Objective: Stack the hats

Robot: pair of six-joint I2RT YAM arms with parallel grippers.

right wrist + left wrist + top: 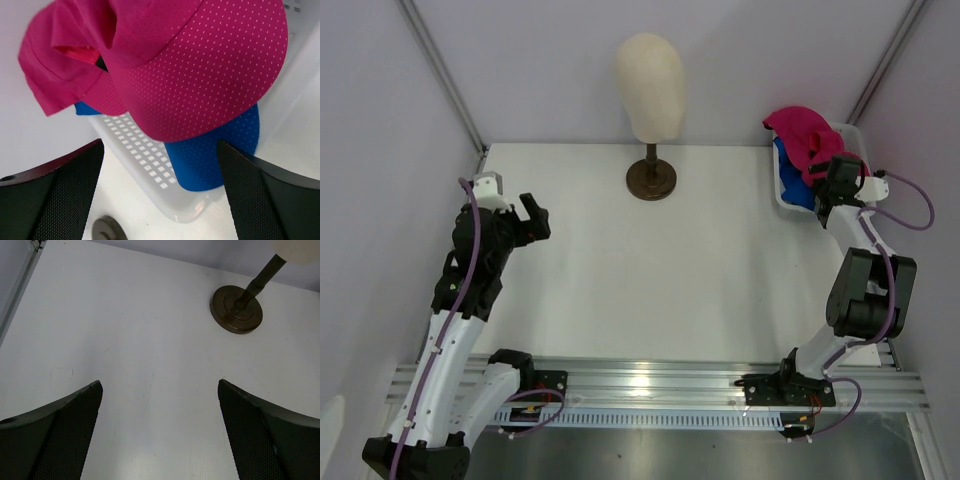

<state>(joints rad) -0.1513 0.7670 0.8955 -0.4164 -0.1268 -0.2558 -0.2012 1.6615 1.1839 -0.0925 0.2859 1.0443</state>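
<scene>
Mounting rail (660, 385) spans the bottom of the overhead view and carries both arm bases. Left gripper (532, 220) is at centre-left of that view, above the white table (670, 270). Its jaws are spread wide and hold nothing. Its wrist view shows bare tabletop between the two dark fingers (65, 435).

Right gripper (828, 197) is at the right of the frame, just at the near edge of the white mesh basket (782, 203). Its jaws are likewise spread wide and hold nothing.

Both hats lie in that basket, at upper right of the overhead view. In the right wrist view the pink cap (200, 70) fills the upper frame and rests on top of the blue cap (215, 160). The blue cap shows beneath it against the basket's mesh wall. Both caps lie ahead of the fingertips.

Cream mannequin head (650, 80) stands upright on its dark stand (651, 180) at top centre, well apart from the basket.
</scene>
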